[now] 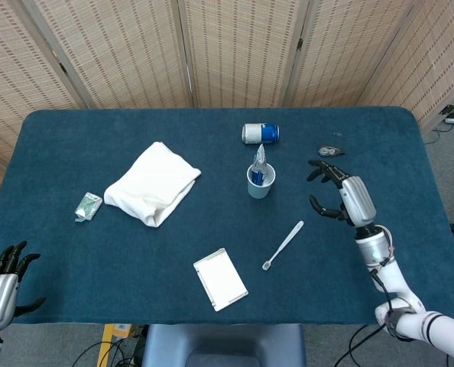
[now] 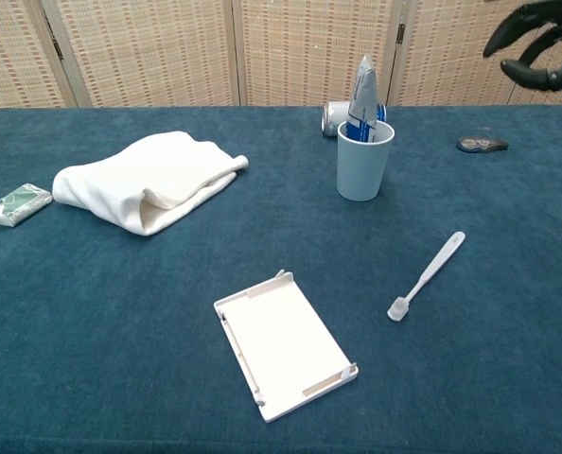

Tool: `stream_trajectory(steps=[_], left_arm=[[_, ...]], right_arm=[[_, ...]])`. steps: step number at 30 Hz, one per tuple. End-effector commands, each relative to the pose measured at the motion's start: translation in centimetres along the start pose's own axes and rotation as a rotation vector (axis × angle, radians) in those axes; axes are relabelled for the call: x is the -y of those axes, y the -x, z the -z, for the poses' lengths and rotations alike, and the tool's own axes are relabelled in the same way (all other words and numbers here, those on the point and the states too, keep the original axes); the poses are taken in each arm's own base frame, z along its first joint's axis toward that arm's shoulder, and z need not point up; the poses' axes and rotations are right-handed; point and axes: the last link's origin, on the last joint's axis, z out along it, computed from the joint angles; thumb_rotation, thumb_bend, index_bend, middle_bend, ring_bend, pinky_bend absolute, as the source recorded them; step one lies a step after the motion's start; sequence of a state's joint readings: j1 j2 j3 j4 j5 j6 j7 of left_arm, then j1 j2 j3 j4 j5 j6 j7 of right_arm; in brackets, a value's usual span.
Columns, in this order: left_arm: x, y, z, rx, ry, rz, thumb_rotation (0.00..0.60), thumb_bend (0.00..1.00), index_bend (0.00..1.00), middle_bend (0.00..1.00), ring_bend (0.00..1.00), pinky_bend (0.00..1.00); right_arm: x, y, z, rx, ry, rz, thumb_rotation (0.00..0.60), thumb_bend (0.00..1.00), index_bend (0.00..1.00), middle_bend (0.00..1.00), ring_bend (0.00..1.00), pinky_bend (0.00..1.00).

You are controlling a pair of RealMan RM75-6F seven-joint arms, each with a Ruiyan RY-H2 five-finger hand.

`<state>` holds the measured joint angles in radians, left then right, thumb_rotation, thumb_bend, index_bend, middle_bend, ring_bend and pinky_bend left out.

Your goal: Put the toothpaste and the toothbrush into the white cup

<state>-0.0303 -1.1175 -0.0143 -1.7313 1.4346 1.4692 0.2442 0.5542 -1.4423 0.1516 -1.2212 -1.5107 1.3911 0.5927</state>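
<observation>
The white cup [image 1: 260, 183] [image 2: 364, 159] stands upright near the table's middle back. The toothpaste tube [image 1: 259, 165] [image 2: 363, 95] stands inside it, its crimped end sticking up. A white toothbrush [image 1: 283, 244] [image 2: 427, 275] lies flat on the blue cloth in front and to the right of the cup. My right hand [image 1: 340, 191] [image 2: 537, 45] hovers to the right of the cup, fingers spread, holding nothing. My left hand [image 1: 4, 277] sits at the table's near left edge, fingers apart and empty, seen only in the head view.
A folded white towel [image 1: 153, 183] [image 2: 147, 193] lies at the left. A white rectangular lid [image 1: 221, 278] [image 2: 285, 342] lies near the front. A can [image 1: 260, 133] lies on its side behind the cup. A small dark object [image 1: 331, 151] [image 2: 481, 145] and a green packet [image 1: 88, 206] [image 2: 16, 204] lie on the cloth.
</observation>
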Motion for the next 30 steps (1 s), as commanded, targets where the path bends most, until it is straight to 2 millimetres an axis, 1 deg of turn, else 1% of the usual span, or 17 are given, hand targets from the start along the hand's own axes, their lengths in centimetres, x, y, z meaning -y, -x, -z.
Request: stream_trajectory(steps=[1, 4, 6, 8, 11, 12, 17, 21, 24, 30], left_arm=[[-0.1, -0.1, 0.0, -0.002, 0.004, -0.001, 0.600, 0.17, 0.24, 0.08, 0.06, 0.21], [-0.1, -0.1, 0.1, -0.003, 0.003, 0.000, 0.600, 0.17, 0.24, 0.08, 0.06, 0.21], [-0.1, -0.1, 0.2, -0.001, 0.001, 0.000, 0.600, 0.17, 0.24, 0.08, 0.06, 0.21], [-0.1, -0.1, 0.2, 0.002, 0.001, 0.000, 0.600, 0.17, 0.24, 0.08, 0.06, 0.21], [0.0, -0.1, 0.4, 0.007, -0.004, -0.002, 0.600, 0.17, 0.24, 0.08, 0.06, 0.21], [0.0, -0.1, 0.4, 0.008, -0.008, -0.001, 0.600, 0.17, 0.24, 0.08, 0.06, 0.21], [0.3, -0.2, 0.6, 0.009, -0.020, 0.000, 0.600, 0.17, 0.24, 0.08, 0.06, 0.21], [0.5, 0.0, 0.8, 0.009, -0.028, 0.003, 0.600, 0.17, 0.24, 0.08, 0.06, 0.21], [0.6, 0.1, 0.8, 0.014, -0.032, 0.005, 0.600, 0.17, 0.24, 0.08, 0.06, 0.21], [0.9, 0.1, 0.9, 0.013, -0.042, 0.006, 0.600, 0.17, 0.24, 0.08, 0.06, 0.21]], right_arm=[[0.3, 0.5, 2.9, 0.126, -0.025, 0.133, 0.600, 0.31, 0.39, 0.50, 0.39, 0.48], [0.0, 1.3, 3.7, 0.221, -0.022, 0.216, 0.600, 0.31, 0.45, 0.51, 0.39, 0.48], [-0.3, 2.1, 4.0, 0.301, -0.018, 0.281, 0.600, 0.31, 0.46, 0.50, 0.39, 0.48], [-0.6, 2.9, 4.1, 0.364, -0.020, 0.347, 0.600, 0.30, 0.46, 0.46, 0.34, 0.45], [-1.0, 4.2, 4.0, 0.440, -0.036, 0.448, 0.600, 0.29, 0.46, 0.40, 0.25, 0.36], [-1.1, 4.8, 3.9, 0.463, -0.041, 0.474, 0.600, 0.29, 0.46, 0.38, 0.23, 0.35], [-1.5, 7.1, 3.2, 0.536, -0.070, 0.563, 0.600, 0.29, 0.46, 0.33, 0.16, 0.28], [-1.6, 8.8, 3.1, 0.568, -0.119, 0.623, 0.600, 0.29, 0.46, 0.31, 0.13, 0.23], [-1.5, 9.8, 3.1, 0.577, -0.151, 0.653, 0.600, 0.29, 0.46, 0.30, 0.12, 0.21], [-1.5, 10.8, 2.9, 0.572, -0.209, 0.713, 0.600, 0.29, 0.46, 0.30, 0.11, 0.19]])
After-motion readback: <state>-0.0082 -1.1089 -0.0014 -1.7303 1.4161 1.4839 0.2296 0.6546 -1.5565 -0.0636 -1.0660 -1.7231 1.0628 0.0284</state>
